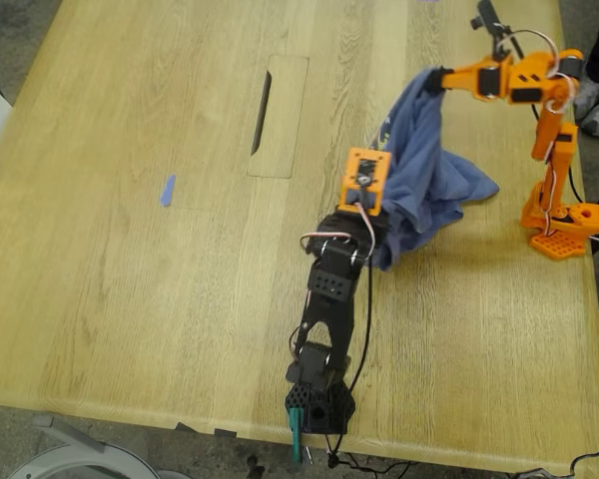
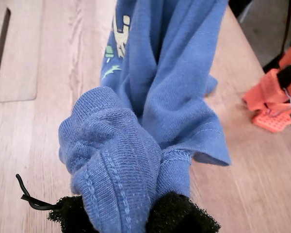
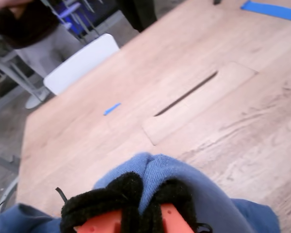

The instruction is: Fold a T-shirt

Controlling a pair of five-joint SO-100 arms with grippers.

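Note:
The slate-blue T-shirt [image 1: 429,150] hangs bunched between my two grippers, and its lower folds rest on the table [image 1: 130,299] toward the exterior view's right. My first gripper [image 1: 382,207], on the black arm, is shut on a ribbed edge of the shirt [image 2: 174,97], with the gripper [image 2: 136,216] seen from close up. The chest print [image 2: 116,43] shows on the hanging cloth. My second gripper [image 1: 434,82], on the orange arm, holds another bunch higher up. In the second wrist view the gripper [image 3: 145,194] is shut on the blue cloth [image 3: 184,179].
A cutout panel with a slot [image 1: 280,115] lies in the table's middle. A blue tape strip [image 1: 167,190] lies to the exterior view's left. The orange arm's base [image 1: 564,225] stands near the right edge. A white chair [image 3: 82,63] and a person [image 3: 24,24] are beyond the table.

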